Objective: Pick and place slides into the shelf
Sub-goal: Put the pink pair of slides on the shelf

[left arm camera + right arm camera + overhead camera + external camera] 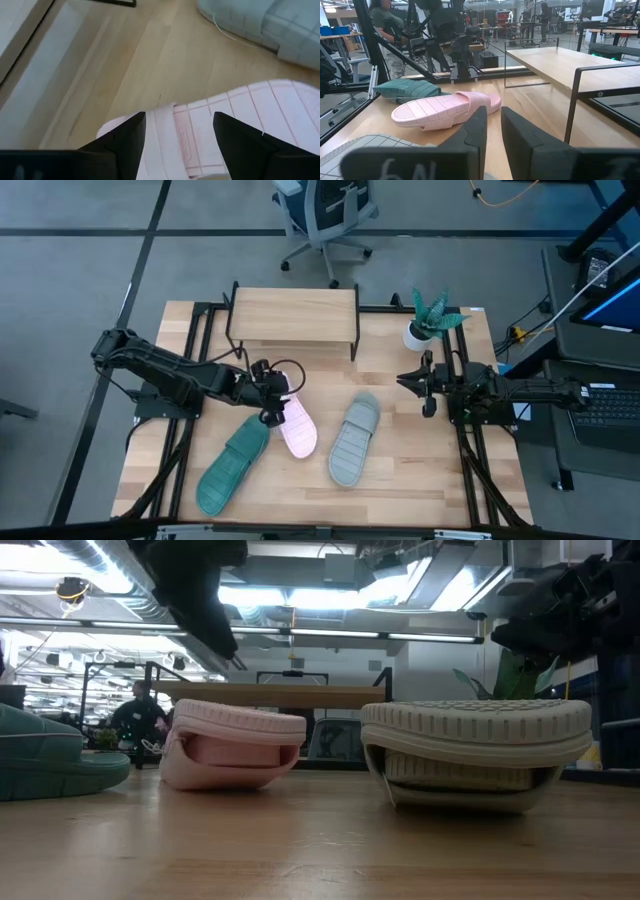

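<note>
Wood shows bare all over the top of the shelf (293,312), which stands at the upper middle of the high view. No slide is on it yet, so by my guess the whole job is still to do.

All three slides lie on the table (420,470), below the shelf in the high view. The teal slide (233,466) is at the lower left. The pink slide (297,426) is just to the right of it, and the two look like they touch at one end. The grey slide (354,441) is further right, apart from the pink one. All three lie with the ribbed sole up. In the low view the pink slide sits tipped a little.

The left gripper (272,394) reaches in from the left of the high view and hangs over the upper end of the pink slide. In the left wrist view its jaws are spread wide, one on each side of the slide's end. They are not pinching it.

The right gripper (413,381) waits at the right side of the table, near a small potted plant (432,319). It points left, toward the slides. Its jaws are close together with a thin gap between them, and they hold nothing.
</note>
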Controlling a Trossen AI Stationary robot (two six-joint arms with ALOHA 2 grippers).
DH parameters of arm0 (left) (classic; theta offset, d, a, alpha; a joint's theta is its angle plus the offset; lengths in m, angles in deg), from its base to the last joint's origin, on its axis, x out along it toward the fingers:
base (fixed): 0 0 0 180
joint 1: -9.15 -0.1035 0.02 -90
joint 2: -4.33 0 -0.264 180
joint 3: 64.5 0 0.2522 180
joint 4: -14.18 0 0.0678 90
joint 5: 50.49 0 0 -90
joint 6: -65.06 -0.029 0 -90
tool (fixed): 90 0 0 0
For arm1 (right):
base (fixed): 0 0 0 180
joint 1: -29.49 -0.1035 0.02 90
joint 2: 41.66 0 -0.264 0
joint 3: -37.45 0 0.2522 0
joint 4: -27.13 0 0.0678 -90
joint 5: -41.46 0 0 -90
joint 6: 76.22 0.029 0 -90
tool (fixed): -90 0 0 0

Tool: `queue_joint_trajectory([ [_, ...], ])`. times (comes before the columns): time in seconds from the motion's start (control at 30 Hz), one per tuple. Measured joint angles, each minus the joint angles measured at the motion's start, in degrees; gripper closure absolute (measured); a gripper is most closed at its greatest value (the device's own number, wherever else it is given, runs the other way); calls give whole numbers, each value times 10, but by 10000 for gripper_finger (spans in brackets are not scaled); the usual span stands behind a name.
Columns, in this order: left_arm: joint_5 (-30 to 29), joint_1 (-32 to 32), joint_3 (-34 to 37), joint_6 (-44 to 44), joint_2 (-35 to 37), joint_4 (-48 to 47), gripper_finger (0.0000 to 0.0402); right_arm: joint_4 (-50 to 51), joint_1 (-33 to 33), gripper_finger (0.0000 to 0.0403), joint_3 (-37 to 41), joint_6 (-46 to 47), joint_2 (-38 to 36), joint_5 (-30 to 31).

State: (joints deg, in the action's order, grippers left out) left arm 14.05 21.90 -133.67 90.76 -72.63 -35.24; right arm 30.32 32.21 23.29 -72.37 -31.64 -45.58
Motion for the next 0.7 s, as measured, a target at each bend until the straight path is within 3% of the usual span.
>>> queue_joint_trajectory([
  [0.7,-41,31,-12,143,-120,-48,179,0,0,344,0,-12,0,0],
])
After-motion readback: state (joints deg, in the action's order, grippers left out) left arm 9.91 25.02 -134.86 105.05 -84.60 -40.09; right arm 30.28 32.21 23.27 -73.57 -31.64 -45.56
